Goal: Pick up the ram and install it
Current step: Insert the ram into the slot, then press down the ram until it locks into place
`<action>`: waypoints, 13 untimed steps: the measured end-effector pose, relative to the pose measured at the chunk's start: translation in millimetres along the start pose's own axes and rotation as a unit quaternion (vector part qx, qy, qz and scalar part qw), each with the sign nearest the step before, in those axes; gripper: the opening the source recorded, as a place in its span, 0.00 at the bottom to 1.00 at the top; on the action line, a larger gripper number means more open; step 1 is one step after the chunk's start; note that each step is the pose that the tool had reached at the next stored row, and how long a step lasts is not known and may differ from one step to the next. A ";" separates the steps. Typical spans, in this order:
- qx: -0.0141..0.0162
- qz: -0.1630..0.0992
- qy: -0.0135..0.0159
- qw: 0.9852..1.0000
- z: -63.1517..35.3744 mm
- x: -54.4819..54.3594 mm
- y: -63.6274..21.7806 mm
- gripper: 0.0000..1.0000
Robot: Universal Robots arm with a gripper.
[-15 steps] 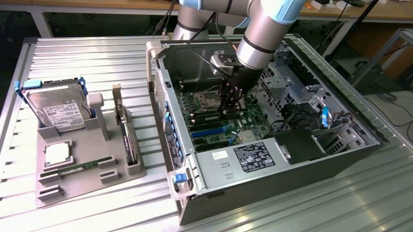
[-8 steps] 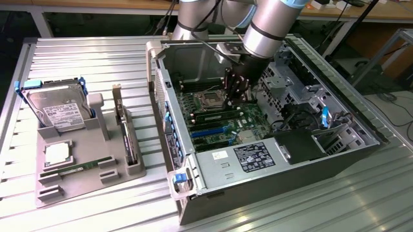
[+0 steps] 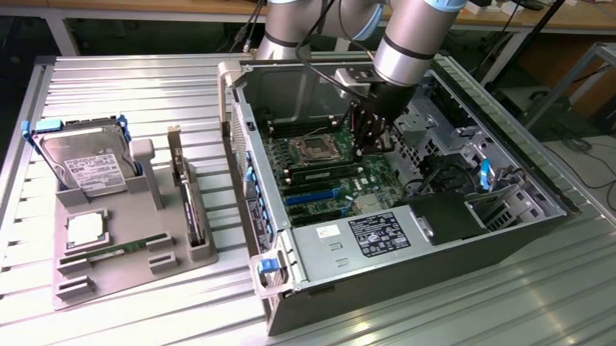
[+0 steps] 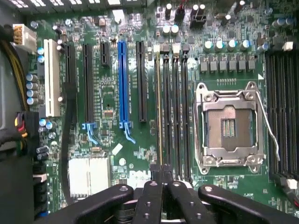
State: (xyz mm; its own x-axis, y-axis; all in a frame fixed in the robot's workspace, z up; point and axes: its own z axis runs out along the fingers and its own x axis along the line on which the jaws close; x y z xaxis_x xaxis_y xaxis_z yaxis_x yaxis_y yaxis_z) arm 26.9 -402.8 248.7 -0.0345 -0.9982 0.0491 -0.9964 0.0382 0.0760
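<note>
The ram (image 3: pixel 324 174), exterior view: lying in a motherboard slot just below the gripper (image 3: pixel 366 148). Wrist view: gripper (image 4: pixel 161 175) pinched fully shut on nothing. Looks thin, stiff, light, fragile; hold edges.

The arm (image 3: pixel 405 43) is built of silver-grey cylindrical segments, edged by a light blue ring. A black cable is routed along it. The gripper (image 4: pixel 162 173) is formed of black linkage bars, joined by round silver pins.

- Bright, even overhead light; the ribbed metal counter (image 3: pixel 115 79) glares pale.
- The computer case (image 3: pixel 385 245) interior sits in shadow.
- In the wrist view the motherboard (image 4: pixel 117 154) is evenly lit and sharp; the pincer (image 4: pixel 161 175) is slightly soft.
</note>
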 end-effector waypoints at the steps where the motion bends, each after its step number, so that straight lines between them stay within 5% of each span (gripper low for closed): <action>1: 0.000 0.000 0.000 1.000 -0.1 0.0 0.0 0.11; 13: 0.000 -0.003 0.000 1.000 -0.2 -0.5 -2.8 0.11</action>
State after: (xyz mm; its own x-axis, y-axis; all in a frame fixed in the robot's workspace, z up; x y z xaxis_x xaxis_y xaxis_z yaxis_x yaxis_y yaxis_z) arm 29.7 -402.4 248.7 -0.0291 -0.9984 0.0494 -0.9966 0.0328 0.0760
